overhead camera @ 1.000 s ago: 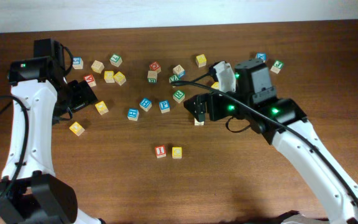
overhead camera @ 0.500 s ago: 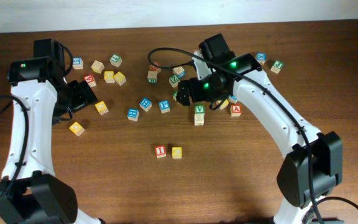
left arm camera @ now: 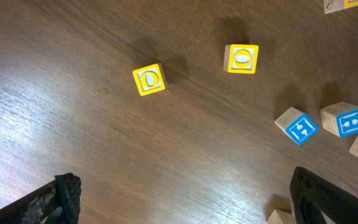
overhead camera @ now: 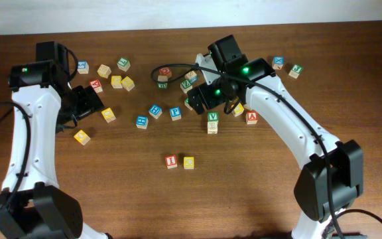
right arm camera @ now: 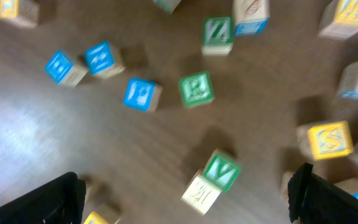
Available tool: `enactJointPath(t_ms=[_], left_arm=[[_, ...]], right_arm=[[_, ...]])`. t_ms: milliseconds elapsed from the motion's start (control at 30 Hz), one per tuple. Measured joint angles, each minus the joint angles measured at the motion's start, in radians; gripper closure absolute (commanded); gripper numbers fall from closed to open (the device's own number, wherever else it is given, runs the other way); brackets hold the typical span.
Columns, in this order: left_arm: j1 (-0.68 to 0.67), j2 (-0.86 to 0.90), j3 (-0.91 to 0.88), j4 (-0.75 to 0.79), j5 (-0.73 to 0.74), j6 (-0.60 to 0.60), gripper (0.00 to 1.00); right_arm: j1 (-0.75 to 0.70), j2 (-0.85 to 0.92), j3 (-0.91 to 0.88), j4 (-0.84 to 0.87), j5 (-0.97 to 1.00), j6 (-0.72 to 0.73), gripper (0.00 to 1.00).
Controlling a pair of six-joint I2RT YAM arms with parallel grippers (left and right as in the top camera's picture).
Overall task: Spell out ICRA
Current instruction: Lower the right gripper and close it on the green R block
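— Red I cube: is either gripper on it?
— No. The right gripper hangs over the scattered cubes with its fingers wide apart and nothing between them. The left gripper is spread just as wide, also empty.
— What lies nearest the right one?
— Its wrist view shows a green cube whose letter is too blurred to read. There is also the green V cube touching a pale cube, and three blue-faced cubes off to one side.
— And under the left?
— Two yellow-framed cubes and two blue ones on the wooden table.
— The task's letters?
— The red I cube sits just beside the yellow C cube, I on the left, both well apart from the clutter. The red A cube lies near the right arm, to the right of the V.
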Motion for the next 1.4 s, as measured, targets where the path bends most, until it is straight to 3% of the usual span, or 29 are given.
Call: enactJointPath(t_ms=[367, 500, 1067, 1400], left_arm=[[0.000, 0.000, 0.000, 0.000, 0.000, 0.000, 0.01], [0.000, 0.000, 0.000, 0.000, 0.000, 0.000, 0.01], [0.000, 0.000, 0.000, 0.000, 0.000, 0.000, 0.01], [0.000, 0.000, 0.000, 0.000, 0.000, 0.000, 0.01]], right_arm=[[0.001, 0.185, 0.001, 0.147, 0.056, -0.154, 0.08], [0.010, 0.224, 0.001, 0.194, 0.057, -0.163, 0.12], [0.040, 0.246, 0.001, 0.234, 0.061, -0.171, 0.13], [0.040, 0.332, 0.001, 0.333, 0.067, -0.234, 0.49]])
